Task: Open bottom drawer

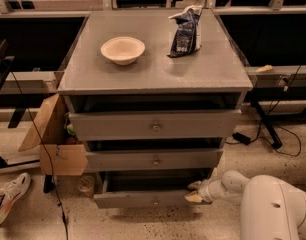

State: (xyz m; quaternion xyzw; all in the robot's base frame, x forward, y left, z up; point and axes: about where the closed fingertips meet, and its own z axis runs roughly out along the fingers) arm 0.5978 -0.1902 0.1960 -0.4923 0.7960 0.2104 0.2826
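The gripper [194,192] sits low by the floor at the right end of the bottom drawer [138,200]. Its fingers [193,198] are parted by a narrow gap, one tip above the other. They seem to straddle or touch that end of the front, but the view is too poor here to say whether they truly clamp it. The drawer is part-way out, its dark tray showing just behind the fingers. Its knob [155,202] lies well along the front from them, untouched. Directly above the fingers hangs the middle drawer [153,160], a little proud of the cabinet. The main risk, I judge, comes from pulling at the end and not the centre: the front could skew in its runners and bind. A harder tug might then slip the tips off the edge, or drag the whole cabinet and shake the bowl [122,49] and bag [185,31] high above the fingers. If the tips rise they may catch the middle drawer's lower edge. A long, fast pull could also run the drawer off its runners and tip it onto the floor.
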